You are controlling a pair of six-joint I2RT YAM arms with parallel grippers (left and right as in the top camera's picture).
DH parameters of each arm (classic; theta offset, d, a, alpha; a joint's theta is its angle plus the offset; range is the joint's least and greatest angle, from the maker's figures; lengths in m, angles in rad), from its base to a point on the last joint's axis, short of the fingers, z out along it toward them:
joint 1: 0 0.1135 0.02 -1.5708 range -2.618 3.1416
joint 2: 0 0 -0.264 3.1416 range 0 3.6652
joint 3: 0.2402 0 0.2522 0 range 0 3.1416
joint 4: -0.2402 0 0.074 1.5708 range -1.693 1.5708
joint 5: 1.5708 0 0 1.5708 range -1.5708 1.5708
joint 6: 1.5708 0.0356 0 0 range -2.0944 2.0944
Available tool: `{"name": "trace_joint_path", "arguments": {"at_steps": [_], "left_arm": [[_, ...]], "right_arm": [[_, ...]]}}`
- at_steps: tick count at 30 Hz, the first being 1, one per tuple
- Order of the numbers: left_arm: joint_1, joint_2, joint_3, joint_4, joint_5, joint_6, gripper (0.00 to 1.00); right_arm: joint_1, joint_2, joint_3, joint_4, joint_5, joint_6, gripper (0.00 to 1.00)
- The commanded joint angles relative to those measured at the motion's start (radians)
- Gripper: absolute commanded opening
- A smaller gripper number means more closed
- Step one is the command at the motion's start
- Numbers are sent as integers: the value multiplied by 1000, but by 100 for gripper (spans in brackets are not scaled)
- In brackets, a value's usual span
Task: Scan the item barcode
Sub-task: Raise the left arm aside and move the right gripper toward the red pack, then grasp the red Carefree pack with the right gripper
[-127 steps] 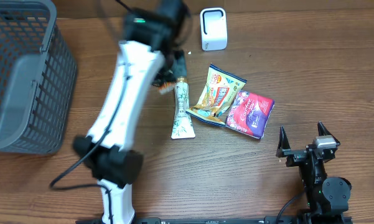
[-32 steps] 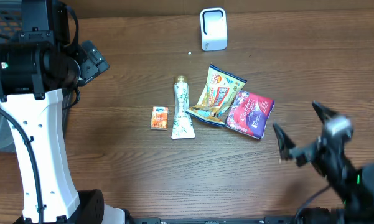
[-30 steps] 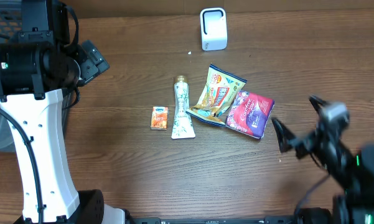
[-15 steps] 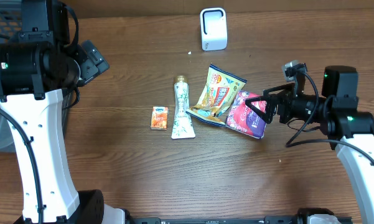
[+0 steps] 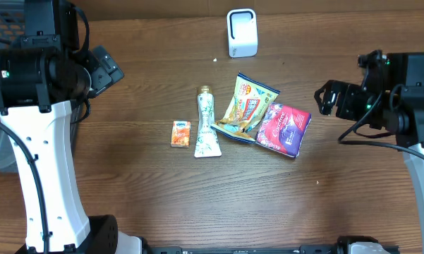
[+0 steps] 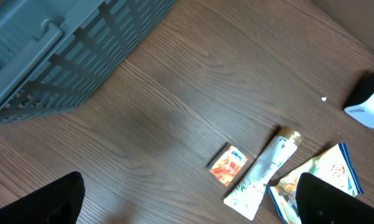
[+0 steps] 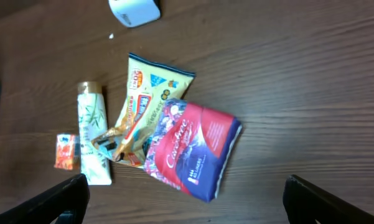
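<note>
The wooden table carries a grey basket, white scanner, orange sachet, tube, yellow snack bag and red packet.

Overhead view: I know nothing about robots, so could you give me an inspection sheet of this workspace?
Surface: brown wooden table.
Job's things: white scanner at the far edge; tube, yellow snack bag, red pouch and small orange packet lying mid-table.
Clutter: nothing seen.
Claws: left claw open, empty; right claw open, empty.
Cables: black cable looping off the right arm.
Surroundings: grey basket at the left.
</note>
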Motion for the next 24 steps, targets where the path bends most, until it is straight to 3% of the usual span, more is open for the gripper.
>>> {"name": "trace_joint_path", "arguments": {"at_steps": [1, 12, 20, 24], "left_arm": [[0, 9, 2, -2, 4, 19, 100], [0, 9, 2, -2, 4, 20, 100], [0, 9, 2, -2, 4, 19, 100], [0, 9, 2, -2, 4, 19, 100]], "right_arm": [[-1, 26, 6, -1, -50, 18, 100], [-1, 239, -98, 85, -74, 116, 99], [-1, 436, -116, 112, -128, 114, 82], [0, 510, -122, 124, -203, 49, 82]]}}
